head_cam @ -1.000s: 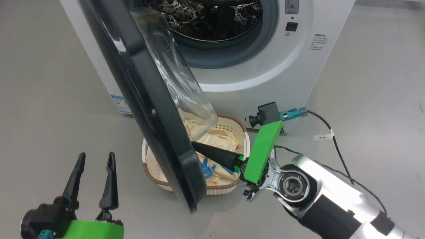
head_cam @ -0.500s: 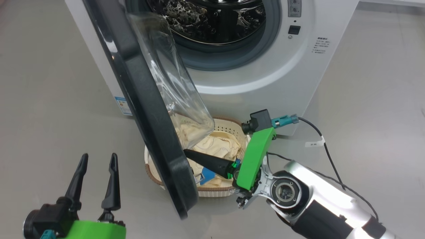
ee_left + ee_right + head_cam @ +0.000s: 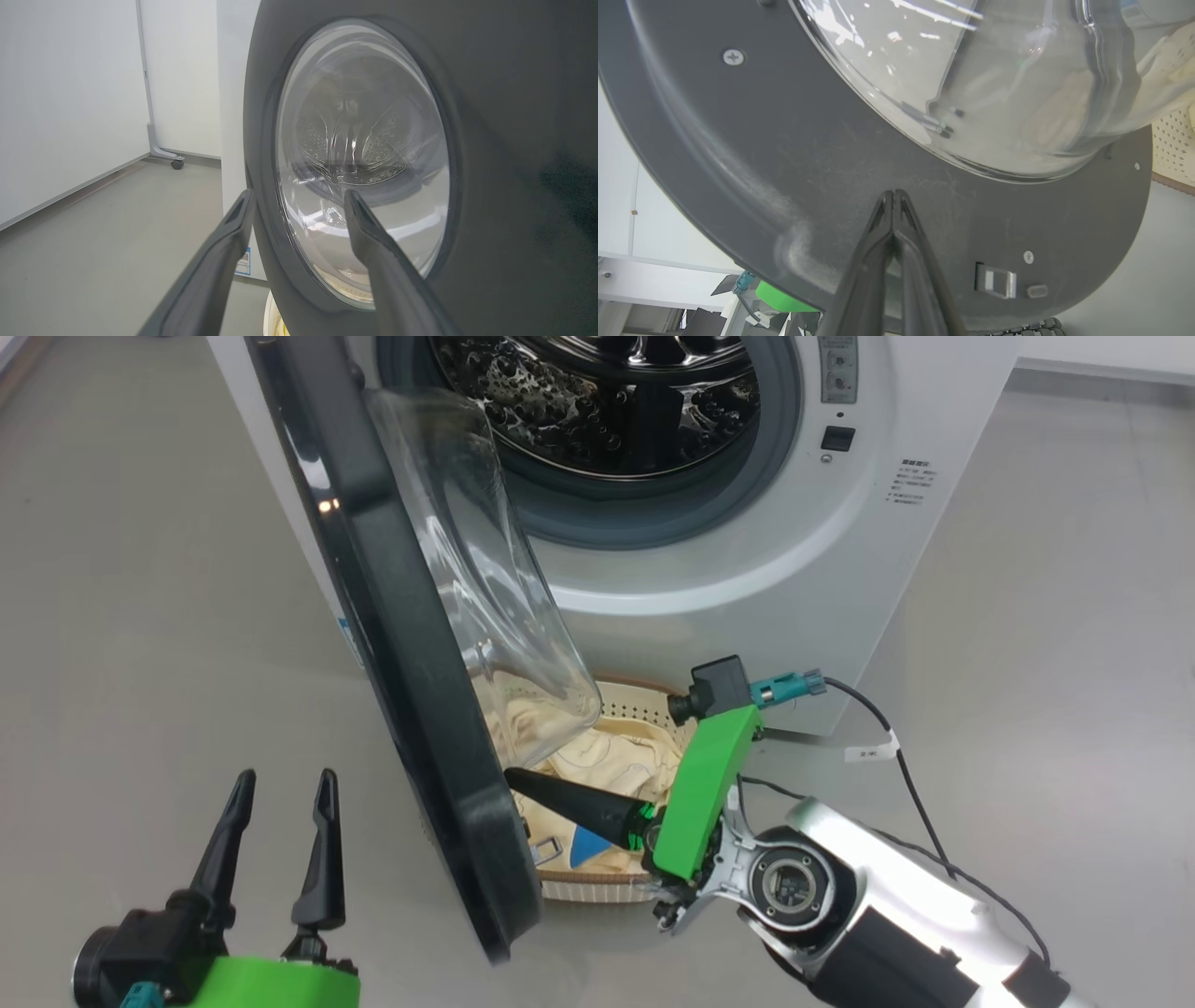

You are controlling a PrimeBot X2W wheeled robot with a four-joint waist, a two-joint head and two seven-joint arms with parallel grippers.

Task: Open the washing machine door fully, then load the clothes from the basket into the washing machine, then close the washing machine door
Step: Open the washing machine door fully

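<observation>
Washing machine door [image 3: 401,663] part-open, swung out fr. the washing machine [image 3: 728,569]. In head view its glass dome [image 3: 485,579] overlaps the left end of the basket [image 3: 639,702]. Basket sits on the floor [image 3: 140,616] just in front of the machine, clothes [image 3: 607,751] inside. Right tool [image 3: 512,777] pinched tight, holding nothing, tip against door's inner black rim below the glass. Left tool [image 3: 286,777] spread wide, empty, on door's outer side, apart fr. it.
</observation>
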